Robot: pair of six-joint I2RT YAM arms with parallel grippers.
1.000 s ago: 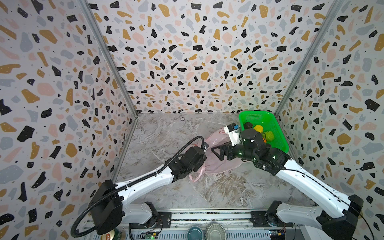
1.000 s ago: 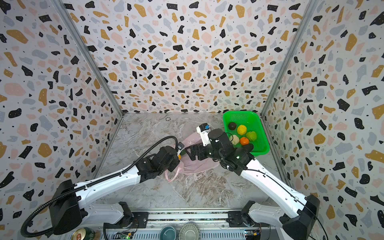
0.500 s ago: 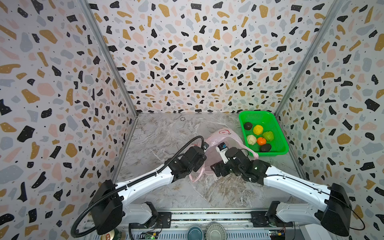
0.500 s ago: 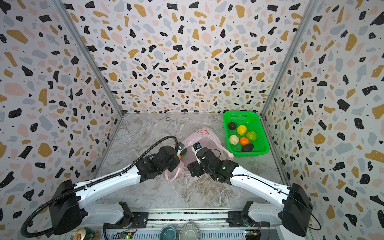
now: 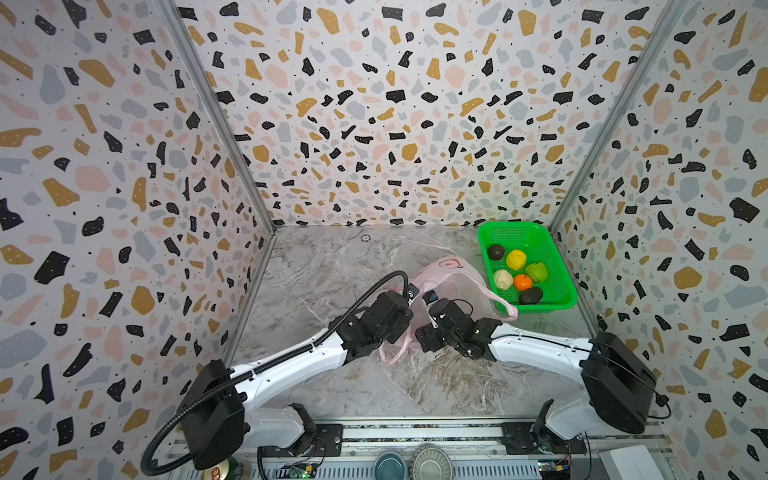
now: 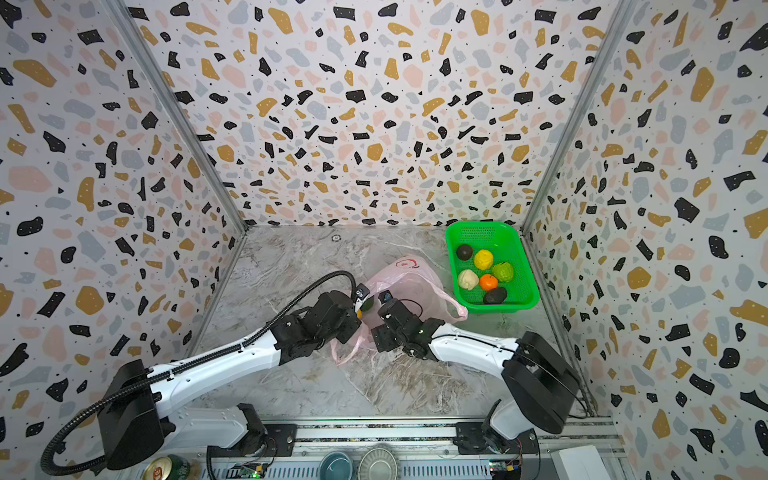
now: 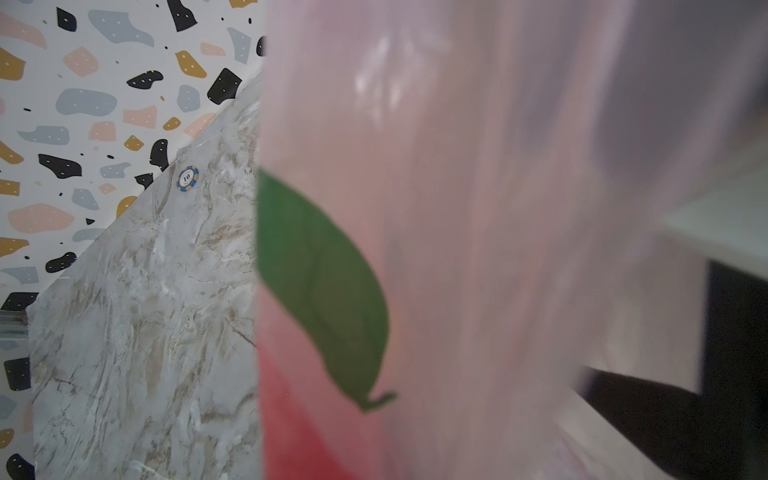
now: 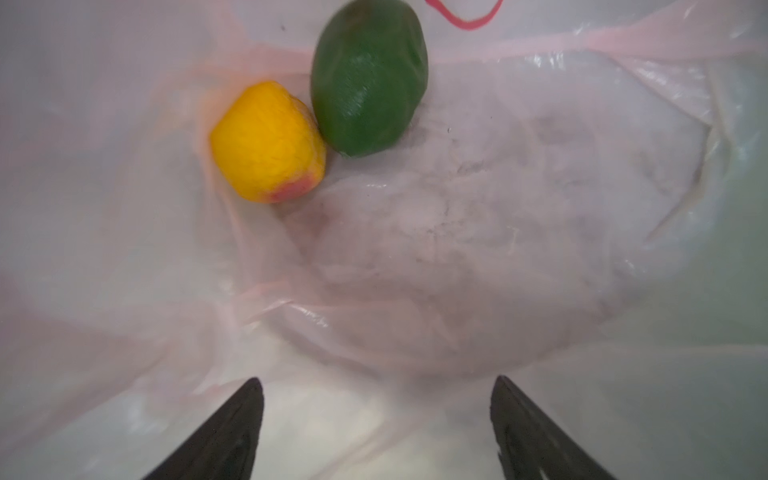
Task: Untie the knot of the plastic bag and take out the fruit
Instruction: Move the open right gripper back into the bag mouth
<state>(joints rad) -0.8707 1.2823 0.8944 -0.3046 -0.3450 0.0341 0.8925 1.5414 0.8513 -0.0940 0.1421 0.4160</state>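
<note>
The plastic bag (image 5: 457,282) (image 6: 415,282) lies pale pink and slack on the marble floor, its mouth open; the knot is out of view. My left gripper (image 5: 409,293) is shut on the bag's rim and holds it up, and plastic (image 7: 498,166) covers its jaws in the left wrist view. My right gripper (image 8: 377,380) is open inside the bag with nothing between its fingers. Ahead of it lie a yellow fruit (image 8: 268,141) and a dark green fruit (image 8: 368,75). Several more fruit sit in the green basket (image 5: 513,224) at the back right.
A green leaf shape (image 7: 324,282) and a red patch (image 7: 299,436) show through the plastic. A poker chip (image 5: 365,237) (image 7: 188,178) lies near the back wall. Speckled walls close three sides. A can (image 6: 166,471) and bowls (image 5: 390,467) sit on the front rail.
My right arm swung from the basket back toward the front and pushed its open gripper into the bag's mouth. The left gripper kept its hold and did not move.
</note>
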